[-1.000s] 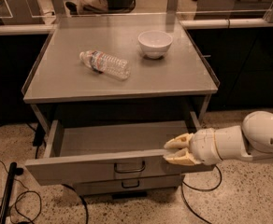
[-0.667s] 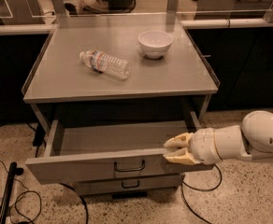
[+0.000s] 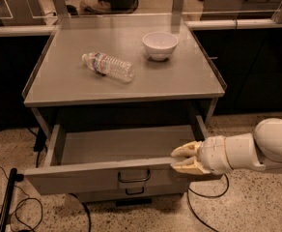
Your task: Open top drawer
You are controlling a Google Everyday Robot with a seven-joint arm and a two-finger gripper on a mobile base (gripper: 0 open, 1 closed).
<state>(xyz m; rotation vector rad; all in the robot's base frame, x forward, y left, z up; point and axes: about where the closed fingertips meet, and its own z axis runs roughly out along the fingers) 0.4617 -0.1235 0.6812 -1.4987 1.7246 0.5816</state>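
The top drawer (image 3: 83, 175) of the grey metal cabinet stands pulled far out, its shallow grey tray interior (image 3: 126, 144) showing nothing inside. A small dark pull handle (image 3: 133, 176) sits at the middle of its front. My gripper (image 3: 183, 158), cream-coloured on a white arm coming in from the right, is at the drawer's front right corner, level with the top edge of the drawer front. Its fingers (image 3: 185, 151) point left, with only a narrow gap between them, and hold the top edge of the drawer front.
A lying clear water bottle (image 3: 108, 67) and a white bowl (image 3: 160, 45) sit on the cabinet top (image 3: 189, 81). A lower drawer handle (image 3: 133, 191) shows beneath. Cables (image 3: 15, 178) and a dark bar lie on the speckled floor at left.
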